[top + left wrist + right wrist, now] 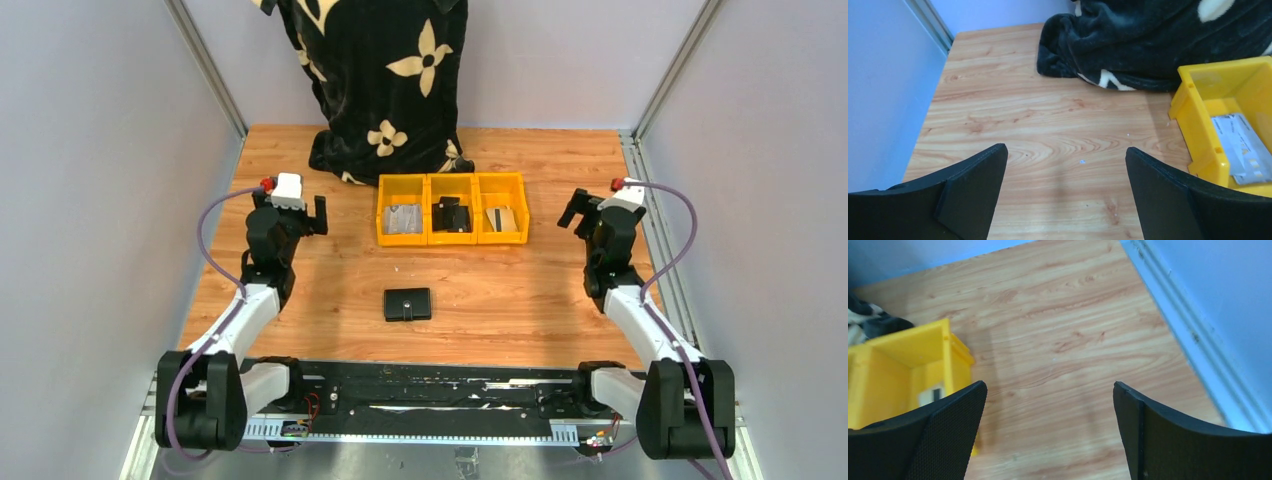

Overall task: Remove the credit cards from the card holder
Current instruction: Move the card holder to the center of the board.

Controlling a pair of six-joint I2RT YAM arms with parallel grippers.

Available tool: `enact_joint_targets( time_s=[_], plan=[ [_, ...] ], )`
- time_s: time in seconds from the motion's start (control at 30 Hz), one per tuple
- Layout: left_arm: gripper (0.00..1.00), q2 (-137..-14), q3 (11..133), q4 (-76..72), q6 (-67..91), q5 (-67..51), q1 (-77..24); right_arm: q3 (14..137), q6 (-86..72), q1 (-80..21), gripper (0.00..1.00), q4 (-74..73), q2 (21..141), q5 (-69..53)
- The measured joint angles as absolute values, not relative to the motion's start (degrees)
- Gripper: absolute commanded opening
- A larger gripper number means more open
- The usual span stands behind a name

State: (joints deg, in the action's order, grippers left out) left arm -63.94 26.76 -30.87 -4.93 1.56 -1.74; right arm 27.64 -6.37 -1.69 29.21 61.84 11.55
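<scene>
The card holder (407,304) lies closed and flat on the wooden table, front centre, its small tab showing; its inside is hidden. Pale plastic packets (403,218) lie in the left yellow bin and also show in the left wrist view (1243,147). A beige card (500,218) lies in the right bin. My left gripper (316,218) (1065,165) is open and empty, raised at the left, far from the holder. My right gripper (573,212) (1048,400) is open and empty, raised at the right.
Three yellow bins (452,238) stand in a row at mid-table; the middle one holds a black object (454,216). A black flowered blanket (385,90) hangs down at the back. Grey walls and metal rails (655,230) bound both sides.
</scene>
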Motion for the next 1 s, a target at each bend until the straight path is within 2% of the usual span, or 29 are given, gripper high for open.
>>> enact_joint_targets(
  time_s=[0.1, 0.23, 0.5, 0.67, 0.83, 1.0],
  plan=[
    [1.00, -61.17, 30.35, -21.52, -5.78, -1.61, -0.10, 32.10, -15.16, -1.30, 1.00, 20.29, 61.12, 10.68],
    [1.00, -59.90, 36.10, -9.34, -7.33, -5.69, 3.38, 34.59, -18.31, -2.52, 1.00, 12.10, 61.89, 3.90],
    [1.00, -58.63, 44.36, 10.92, -14.76, -14.17, 4.80, 37.36, -13.32, -30.39, 1.00, 1.78, 64.10, 1.45],
    [1.00, -57.91, 44.69, 19.68, -19.25, -18.76, 4.82, 43.72, -12.38, -42.57, 1.00, -0.73, 76.71, -0.60],
    [1.00, -57.60, 45.45, 26.96, -23.46, -23.22, 4.82, 49.54, -11.18, -51.88, 1.00, -1.61, 86.83, -2.00],
    [1.00, -56.21, 46.52, 32.23, -27.46, -26.98, 4.82, 53.69, -11.18, -56.01, 0.98, -2.11, 93.23, -2.98]
  ],
)
